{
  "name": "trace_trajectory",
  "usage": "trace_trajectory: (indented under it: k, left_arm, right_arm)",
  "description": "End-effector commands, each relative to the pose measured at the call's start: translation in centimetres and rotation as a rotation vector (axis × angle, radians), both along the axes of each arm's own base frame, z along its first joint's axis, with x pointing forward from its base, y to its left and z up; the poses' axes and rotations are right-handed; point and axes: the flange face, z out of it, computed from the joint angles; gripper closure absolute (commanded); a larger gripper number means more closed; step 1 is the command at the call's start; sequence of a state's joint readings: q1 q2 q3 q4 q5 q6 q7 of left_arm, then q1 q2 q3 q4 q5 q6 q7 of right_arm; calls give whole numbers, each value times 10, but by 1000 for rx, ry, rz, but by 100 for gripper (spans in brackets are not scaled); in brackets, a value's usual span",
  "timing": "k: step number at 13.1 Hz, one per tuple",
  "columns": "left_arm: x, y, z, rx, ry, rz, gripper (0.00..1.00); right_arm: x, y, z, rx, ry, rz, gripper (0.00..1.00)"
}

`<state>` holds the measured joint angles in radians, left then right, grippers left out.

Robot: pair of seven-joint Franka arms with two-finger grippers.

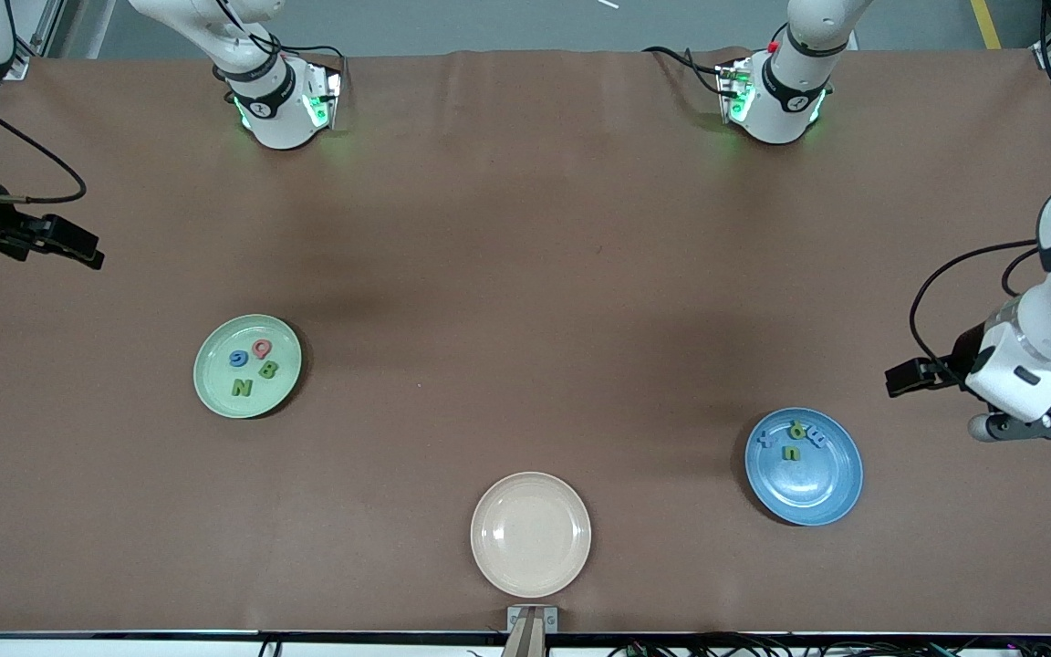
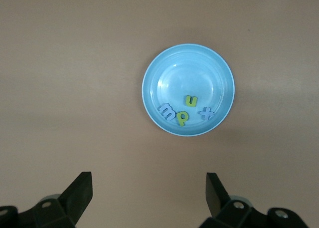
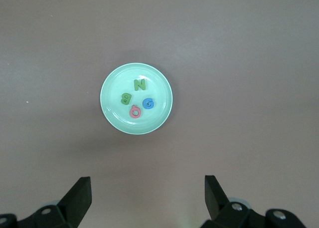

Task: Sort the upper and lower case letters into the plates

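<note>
Front view: all eight letters are seen sorted, so only retreat is judged left. N (image 1: 242,387), B (image 1: 268,370), G (image 1: 238,359) and Q (image 1: 262,348) lie in the green plate (image 1: 215,392); x (image 1: 765,438), m (image 1: 815,439), n (image 1: 792,453) and the looped letter (image 1: 797,429) in the blue plate (image 1: 817,497). The cream plate (image 1: 531,534) holds nothing.

Left wrist view: the left end effector (image 2: 149,198) is spread wide, empty, above the worktop (image 2: 60,88). The m's long axis slants.

Right wrist view: the right end effector (image 3: 148,198) is likewise wide and empty.

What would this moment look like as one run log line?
green plate: N, B, G, Q | blue plate: n, x, m, looped letter | beige plate: bare | left gripper: open, raised | right gripper: open, raised
</note>
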<state>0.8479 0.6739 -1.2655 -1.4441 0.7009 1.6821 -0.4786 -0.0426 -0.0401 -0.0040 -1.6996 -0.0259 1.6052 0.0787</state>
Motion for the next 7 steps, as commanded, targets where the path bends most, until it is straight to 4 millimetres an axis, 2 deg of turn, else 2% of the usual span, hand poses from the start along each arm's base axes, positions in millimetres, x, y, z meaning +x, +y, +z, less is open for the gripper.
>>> trace_trajectory:
  k: [1, 2, 3, 5, 7]
  left_arm:
    - [-12, -13, 27, 60, -5, -23, 0]
    - [-17, -23, 40, 64, -22, -38, 0]
    - [-18, -26, 43, 66, -25, -42, 0]
    - [-30, -43, 77, 116, -77, -46, 0]
    - [-45, -64, 86, 141, -36, -50, 0]
  right_arm:
    - [-22, 12, 8, 13, -9, 14, 0]
    - [-28, 5, 13, 20, -16, 2, 0]
    - [-35, 3, 17, 21, -23, 1, 0]
    - [-47, 0, 22, 24, -32, -2, 0]
    - [-49, -7, 24, 23, -38, -12, 0]
